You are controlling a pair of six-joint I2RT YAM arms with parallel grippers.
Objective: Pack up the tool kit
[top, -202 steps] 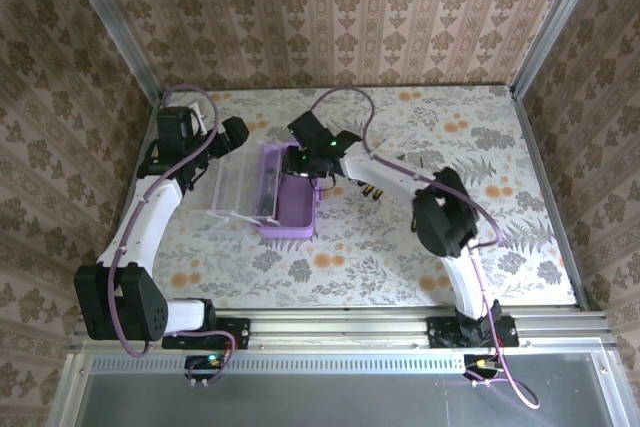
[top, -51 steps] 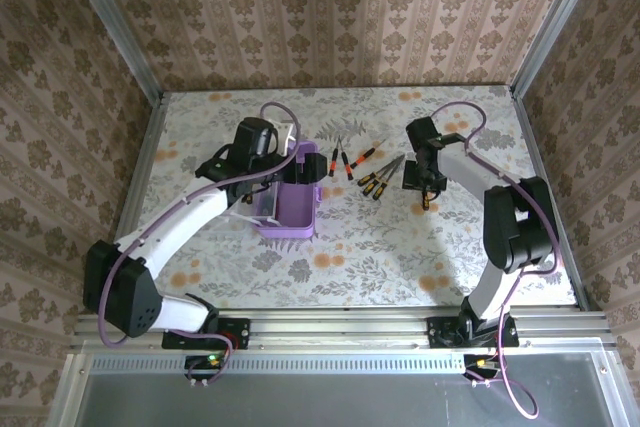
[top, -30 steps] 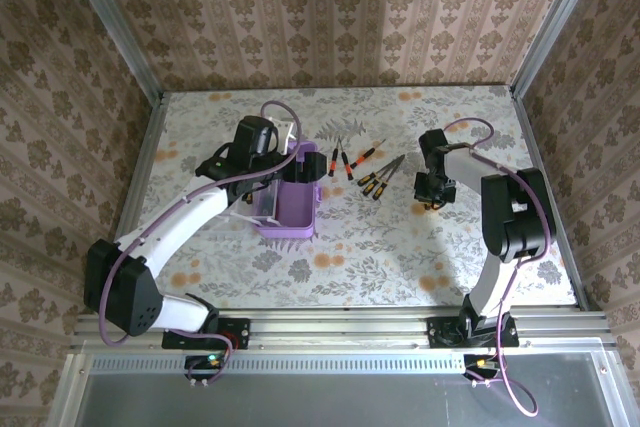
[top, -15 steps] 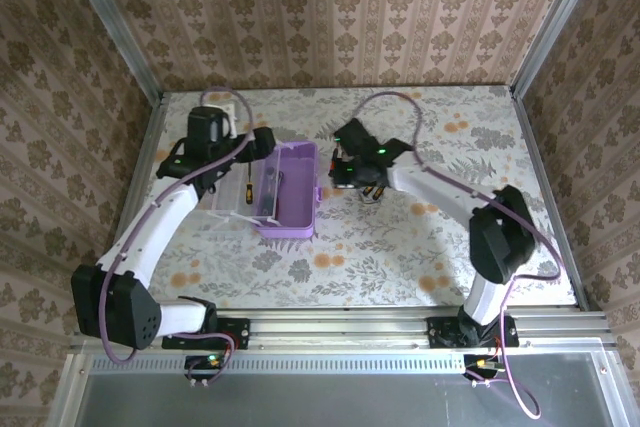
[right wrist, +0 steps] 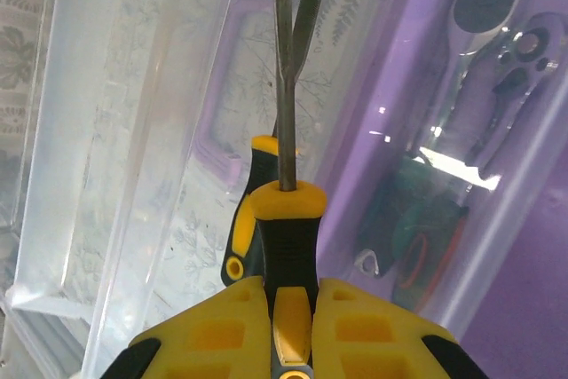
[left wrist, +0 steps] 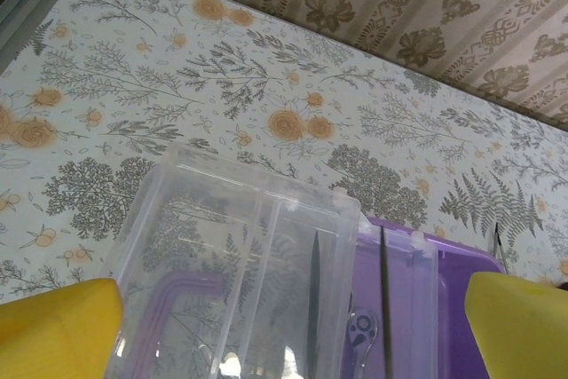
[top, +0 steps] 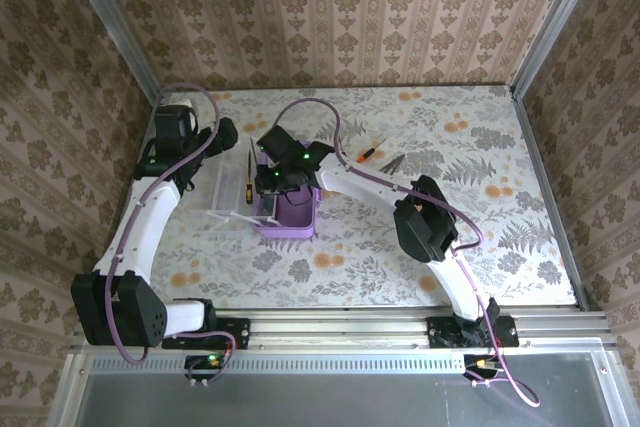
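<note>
Tool kit case [top: 295, 219] lies open centre-frame, partly hidden under the right gripper [right wrist: 282, 308], which is clamped on a screwdriver [right wrist: 286, 224] whose twin lies on the clear lid. The left gripper [left wrist: 288, 321] gapes wide.

From above I see my right gripper [top: 272, 179] reaching across over the open purple case [top: 297, 217], my left gripper [top: 222, 135] by the far end of its clear lid [top: 226, 192], 1 screwdriver [top: 246, 175] lying on that lid, and a few loose screwdrivers [top: 366, 154] on the floral table [top: 480, 207] to the right.
</note>
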